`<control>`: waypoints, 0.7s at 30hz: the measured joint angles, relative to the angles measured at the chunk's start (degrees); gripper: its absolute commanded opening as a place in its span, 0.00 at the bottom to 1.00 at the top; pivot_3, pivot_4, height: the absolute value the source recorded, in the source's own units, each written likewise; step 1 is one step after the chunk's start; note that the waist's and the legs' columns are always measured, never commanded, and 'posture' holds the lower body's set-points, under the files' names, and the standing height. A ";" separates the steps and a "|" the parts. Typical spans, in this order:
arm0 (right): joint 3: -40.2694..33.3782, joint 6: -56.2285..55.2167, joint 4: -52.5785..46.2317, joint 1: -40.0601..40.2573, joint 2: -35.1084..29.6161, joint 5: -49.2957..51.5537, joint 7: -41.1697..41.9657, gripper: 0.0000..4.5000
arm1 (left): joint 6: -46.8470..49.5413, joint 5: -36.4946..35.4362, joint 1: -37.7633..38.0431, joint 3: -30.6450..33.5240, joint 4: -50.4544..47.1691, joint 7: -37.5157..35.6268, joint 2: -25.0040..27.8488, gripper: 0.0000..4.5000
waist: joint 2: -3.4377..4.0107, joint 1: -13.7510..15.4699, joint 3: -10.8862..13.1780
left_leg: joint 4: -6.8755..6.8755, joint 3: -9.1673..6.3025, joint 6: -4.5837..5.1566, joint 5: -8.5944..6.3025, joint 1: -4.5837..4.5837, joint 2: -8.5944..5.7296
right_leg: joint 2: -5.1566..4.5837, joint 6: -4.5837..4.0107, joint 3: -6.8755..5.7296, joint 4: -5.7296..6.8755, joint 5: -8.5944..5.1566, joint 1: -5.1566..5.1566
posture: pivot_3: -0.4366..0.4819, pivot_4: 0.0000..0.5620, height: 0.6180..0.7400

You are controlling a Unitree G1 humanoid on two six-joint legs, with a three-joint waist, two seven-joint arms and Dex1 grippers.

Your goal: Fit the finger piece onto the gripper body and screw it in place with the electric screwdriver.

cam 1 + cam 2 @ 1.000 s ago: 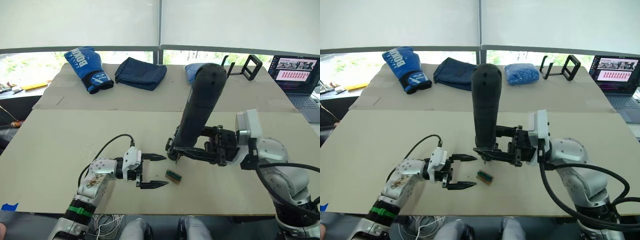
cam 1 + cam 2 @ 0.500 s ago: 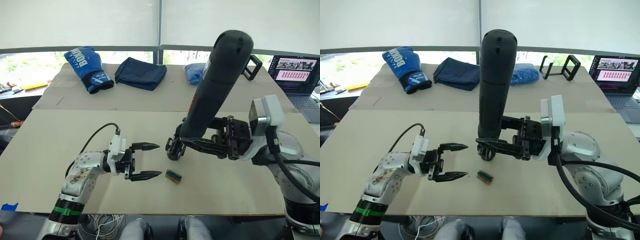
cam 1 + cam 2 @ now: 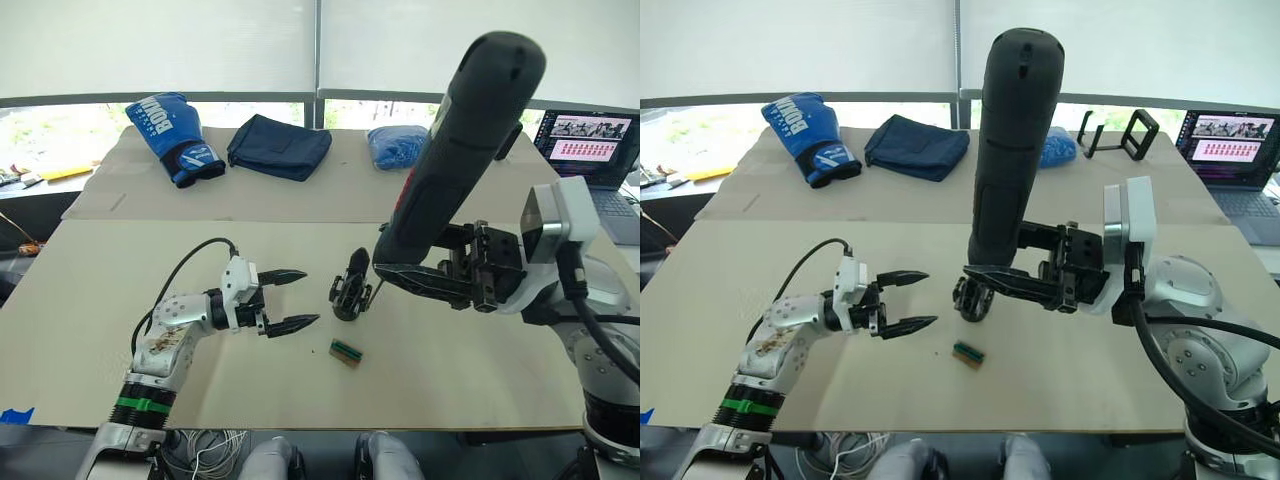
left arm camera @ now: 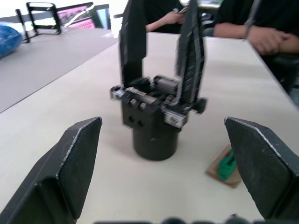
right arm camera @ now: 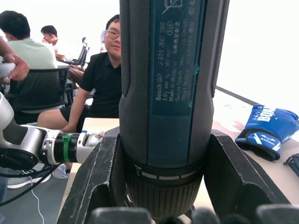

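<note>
Centre of the head view, the small black cylindrical gripper body [image 3: 350, 292] stands upright on my beige worktop [image 3: 120, 280], and up close it carries two black pointed fingers, so I judge the finger piece [image 4: 189, 51] is already fitted. My right gripper [image 3: 1025, 285] has its jaws clamped on the long matte-black electric screwdriver [image 3: 1012, 140], which is tilted, its tip just beside the body. I can't tell whether any screw is driven; I'd call that what's left. Left of centre, my left gripper [image 3: 290, 298] hovers near the body, jaws apart, empty. A small green-and-brown block [image 3: 346, 352] lies below the body.
</note>
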 measured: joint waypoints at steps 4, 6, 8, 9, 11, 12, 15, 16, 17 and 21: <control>-0.39 0.00 -0.01 0.06 -0.71 0.48 0.14 0.42 | -2.56 4.20 -0.47 -2.15 3.78 1.48 -1.47 0.99 | 0.00 0.04 0.00 | 0.00 0.00 0.00 0.00 0.00 0.00 | -0.02 -0.01 0.00 -0.02 0.00 0.01 | 0.48 0.27 1.00; -0.55 0.00 -0.02 0.14 -0.81 0.48 0.10 0.42 | -2.84 6.15 -0.78 -3.82 5.43 2.36 -2.69 0.99 | 0.00 0.04 0.00 | 0.00 0.00 0.01 0.00 0.00 0.00 | -0.02 -0.01 0.00 -0.02 0.00 0.00 | 0.48 0.27 1.00; -0.58 0.00 -0.03 0.31 -0.88 0.49 0.09 0.42 | -3.02 7.86 -1.21 -5.13 6.84 3.55 -4.08 0.99 | -0.02 0.03 0.01 | 0.00 -0.02 0.01 0.00 -0.01 0.00 | -0.02 -0.01 -0.01 -0.02 0.01 0.00 | 0.48 0.27 1.00; -0.60 0.00 -0.09 0.53 -0.91 0.49 0.06 0.42 | -3.03 8.46 -1.66 -5.60 7.56 4.31 -4.83 0.99 | -0.02 0.03 0.01 | 0.00 -0.02 0.01 0.00 -0.01 0.00 | -0.02 -0.01 0.00 -0.02 0.01 0.00 | 0.48 0.27 1.00; -0.61 0.01 -0.30 0.74 -0.93 0.49 0.00 0.42 | -2.76 9.41 -2.62 -5.94 8.35 5.82 -6.30 0.99 | -0.03 0.00 0.02 | 0.00 -0.02 0.01 0.00 -0.01 0.00 | -0.03 -0.01 0.00 -0.01 0.01 -0.01 | 0.48 0.27 1.00; -0.65 0.01 -0.48 0.78 -0.97 0.50 -0.03 0.42 | -2.25 9.67 -3.27 -6.01 8.98 6.69 -7.29 0.99 | -0.03 0.00 0.01 | 0.00 -0.02 0.01 0.00 0.00 0.00 | -0.04 -0.01 0.01 -0.01 0.01 -0.01 | 0.48 0.27 1.00; -0.69 0.01 -1.03 0.94 -0.99 0.51 -0.14 0.42 | -2.25 10.96 -4.38 -7.36 10.99 7.45 -9.04 0.99 | -0.03 0.00 0.02 | 0.00 -0.03 0.02 0.00 0.00 0.00 | -0.04 -0.01 0.00 -0.01 0.01 0.00 | 0.48 0.27 1.00; -0.69 0.01 -1.08 1.01 -0.99 0.51 -0.22 0.42 | -2.58 11.47 -4.49 -7.94 11.54 7.52 -9.44 0.99 | -0.03 0.00 0.02 | 0.00 -0.02 0.02 -0.01 -0.01 0.00 | -0.03 -0.01 0.00 -0.01 0.01 -0.01 | 0.48 0.27 1.00; -0.72 0.01 -1.09 1.18 -1.03 0.51 -0.40 0.42 | -2.90 12.02 -4.72 -8.12 11.79 7.68 -9.86 0.99 | -0.03 0.00 0.02 | 0.00 -0.03 0.02 0.00 0.00 0.00 | -0.04 -0.01 0.00 -0.01 0.01 0.00 | 0.48 0.27 1.00; -0.72 0.02 -1.27 1.31 -1.03 0.51 -0.76 0.42 | -3.62 13.40 -5.51 -8.88 12.54 8.36 -10.74 0.99 | -0.03 0.11 0.02 | 0.01 -0.04 0.05 -0.02 0.00 0.00 | -0.08 -0.01 -0.01 -0.01 0.01 0.01 | 0.48 0.27 1.00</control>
